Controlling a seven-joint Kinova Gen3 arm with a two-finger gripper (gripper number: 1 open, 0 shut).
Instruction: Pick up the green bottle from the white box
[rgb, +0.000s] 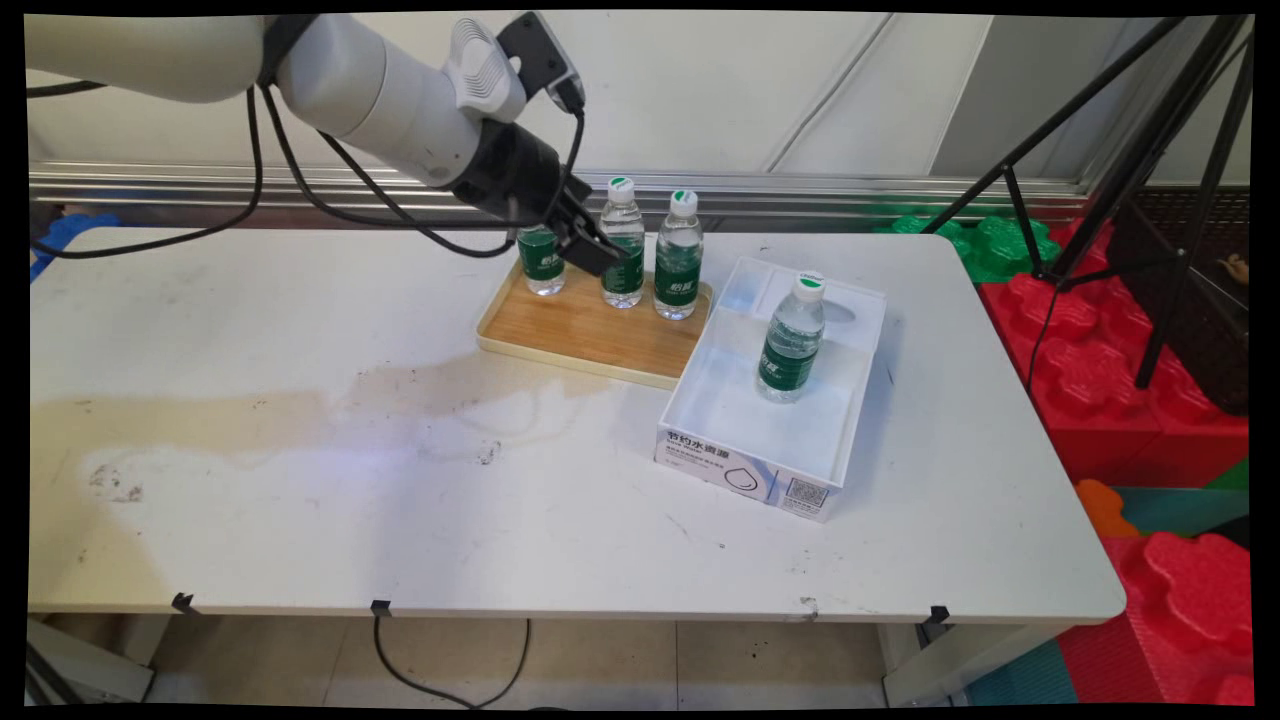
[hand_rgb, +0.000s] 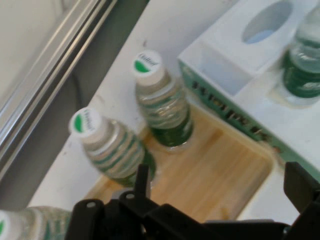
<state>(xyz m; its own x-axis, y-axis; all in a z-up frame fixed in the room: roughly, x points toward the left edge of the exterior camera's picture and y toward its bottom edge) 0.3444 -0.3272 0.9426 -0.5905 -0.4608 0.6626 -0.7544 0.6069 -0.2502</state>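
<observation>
Clearly the jaws stand spread, with nothing between them: in the hand view only bare wood of the tray (hand_rgb: 225, 165) shows in the gap. The gripper (rgb: 590, 252) hangs well above the tray's back half, its fingers in front of the left bottle (rgb: 541, 262) and the middle bottle (rgb: 623, 250). It looks to be in front of the middle one, though from the main view I cannot tell whether a finger touches it.

Both bottles are tall, narrow and capped, standing upright, so I judge that a sideways nudge from a finger would tip them easily. Room is tight here. A third bottle (rgb: 679, 258) stands near the middle one on the tray's right. Any closing seems best done square on a bottle's labelled body, well below the cap.

Just beside the tray's right edge sits a white open box (rgb: 760, 470) with a fourth bottle (rgb: 792, 345) upright inside. All of it rests on the white table (rgb: 300, 450).
</observation>
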